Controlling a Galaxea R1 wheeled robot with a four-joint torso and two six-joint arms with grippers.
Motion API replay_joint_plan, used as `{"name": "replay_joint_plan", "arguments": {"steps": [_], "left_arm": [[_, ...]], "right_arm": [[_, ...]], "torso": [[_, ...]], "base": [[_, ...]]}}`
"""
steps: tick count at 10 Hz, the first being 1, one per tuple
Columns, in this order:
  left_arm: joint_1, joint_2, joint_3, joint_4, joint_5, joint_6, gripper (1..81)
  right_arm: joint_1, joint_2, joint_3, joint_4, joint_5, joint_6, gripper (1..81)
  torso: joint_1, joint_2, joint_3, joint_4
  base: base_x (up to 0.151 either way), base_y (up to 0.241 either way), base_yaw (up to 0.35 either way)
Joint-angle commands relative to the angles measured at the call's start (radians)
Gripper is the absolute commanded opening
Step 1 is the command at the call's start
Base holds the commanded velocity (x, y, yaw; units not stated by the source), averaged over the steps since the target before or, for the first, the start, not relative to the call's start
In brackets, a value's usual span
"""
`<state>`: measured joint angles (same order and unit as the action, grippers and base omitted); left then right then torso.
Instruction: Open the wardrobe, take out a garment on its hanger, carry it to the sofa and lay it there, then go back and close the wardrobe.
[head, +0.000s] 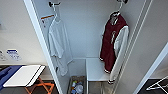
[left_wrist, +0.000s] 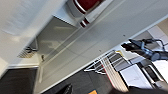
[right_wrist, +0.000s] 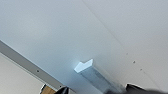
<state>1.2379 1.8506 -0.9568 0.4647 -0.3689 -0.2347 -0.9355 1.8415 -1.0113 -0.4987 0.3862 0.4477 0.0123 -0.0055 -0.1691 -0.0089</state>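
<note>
Maroon garment (head: 113, 43) by wardrobe (head: 82, 30) R edge

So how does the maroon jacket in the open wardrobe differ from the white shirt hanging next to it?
The garment is dark maroon with white sleeves and a chest emblem; the white shirt is plain white. The garment hangs on the wardrobe's right side above a white shelf; the white shirt hangs on the left, not reaching as low. Both hang from hooks up top.
</note>
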Motion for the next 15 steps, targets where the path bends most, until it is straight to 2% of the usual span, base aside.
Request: {"name": "replay_joint_plan", "arguments": {"steps": [1, 3, 5, 7, 8, 10, 13, 15], "left_arm": [[0.116, -0.109, -0.161, 0.074, -0.306, -0.014, 81.1], [0.154, -0.045, -0.299, 0.057, -0.317, -0.084, 81.1], [0.177, 0.090, -0.520, 0.046, -0.314, -0.199, 81.1], [0.191, 0.219, -0.710, 0.058, -0.303, -0.282, 81.1], [0.193, 0.274, -0.784, 0.049, -0.295, -0.296, 81.1], [0.188, 0.378, -0.922, 0.045, -0.240, -0.328, 81.1], [0.183, 0.519, -1.105, 0.051, -0.177, -0.356, 81.1], [0.174, 0.601, -1.201, 0.055, -0.140, -0.359, 81.1]], "right_arm": [[0.005, -0.112, 0.043, -0.059, 0.080, 0.061, 81.1], [-0.027, -0.098, -0.176, 0.104, 0.068, 0.077, 81.1], [-0.046, -0.017, -0.395, 0.248, -0.053, 0.080, 81.1], [-0.065, 0.055, -0.550, 0.331, -0.148, 0.080, 81.1], [-0.076, 0.089, -0.596, 0.336, -0.196, 0.080, 81.1], [-0.146, 0.182, -0.723, 0.339, -0.240, 0.082, 81.1], [-0.323, 0.357, -0.955, 0.355, -0.227, 0.082, 81.1], [-0.417, 0.452, -1.047, 0.345, -0.213, 0.082, 81.1]], "torso": [[0.000, 0.000, 0.000, 0.000], [-0.001, 0.000, 0.001, 0.000], [-0.004, -0.002, 0.001, 0.000], [-0.004, -0.002, 0.002, 0.000], [-0.005, -0.003, 0.002, 0.000], [-0.005, -0.003, 0.003, 0.000], [-0.005, -0.003, 0.003, 0.000], [-0.005, -0.003, 0.003, 0.000]], "base": [[0.000, 0.000, 0.000], [0.000, 0.000, 0.000], [0.000, 0.000, 0.000], [0.000, 0.000, 0.000], [0.000, 0.000, 0.000], [0.000, 0.000, 0.000], [0.000, 0.000, 0.000], [0.000, 0.000, 0.000]]}}
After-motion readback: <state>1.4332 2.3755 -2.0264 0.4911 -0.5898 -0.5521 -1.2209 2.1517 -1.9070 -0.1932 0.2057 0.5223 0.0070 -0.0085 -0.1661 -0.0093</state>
